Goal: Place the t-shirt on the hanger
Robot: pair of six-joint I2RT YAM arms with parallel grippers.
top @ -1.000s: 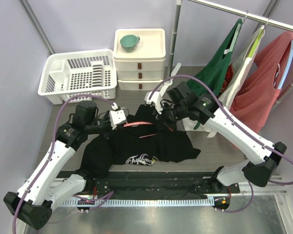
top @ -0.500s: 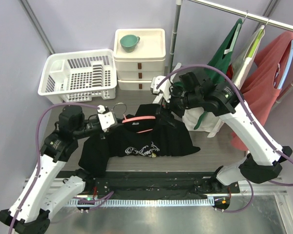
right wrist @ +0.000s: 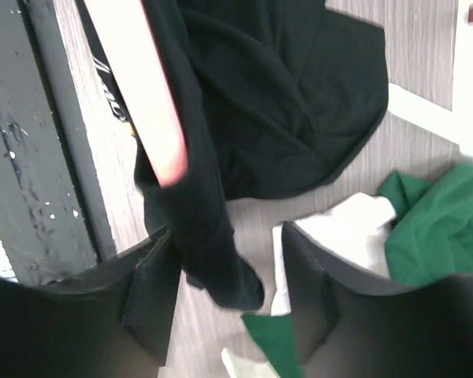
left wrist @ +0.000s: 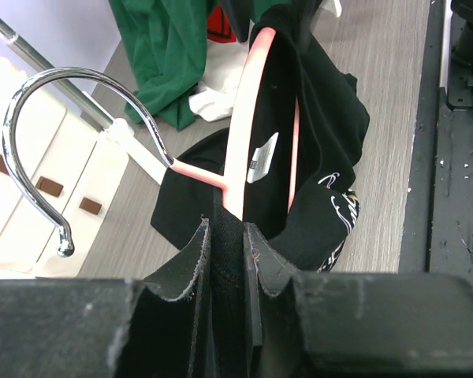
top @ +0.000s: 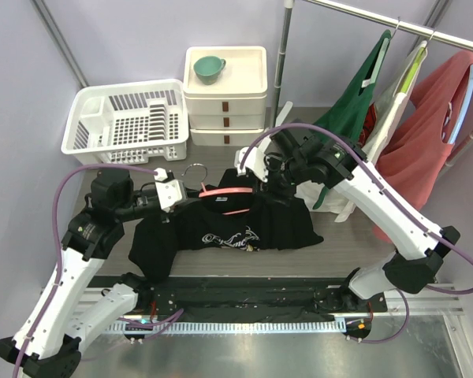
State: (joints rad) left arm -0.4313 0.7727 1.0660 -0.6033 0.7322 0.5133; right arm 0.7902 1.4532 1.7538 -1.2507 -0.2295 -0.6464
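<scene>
The black t-shirt [top: 236, 228] lies spread on the table with its white print facing up, and its collar is raised over the pink hanger [top: 225, 191]. The metal hook [top: 191, 169] points to the far left. My left gripper [top: 176, 197] is shut on the shirt's left shoulder fabric over the hanger's end [left wrist: 240, 150]; in the left wrist view [left wrist: 227, 236] black cloth fills the jaws. My right gripper [top: 270, 179] is at the shirt's right shoulder. In the right wrist view [right wrist: 229, 260] it is open, and a fold of the shirt [right wrist: 213, 252] hangs between the fingers below the hanger's end [right wrist: 146, 102].
A white dish rack [top: 126, 122] stands at the back left. White drawers [top: 225, 102] with a teal cup [top: 209, 68] on top stand behind the shirt. A rail at the right carries a dark green garment [top: 355, 102] and a salmon-red garment [top: 426, 134]. White cloth [right wrist: 339, 228] lies under them.
My left gripper lifted the hanger end and shoulder. My right arm rose, then came back down to the right shoulder.
</scene>
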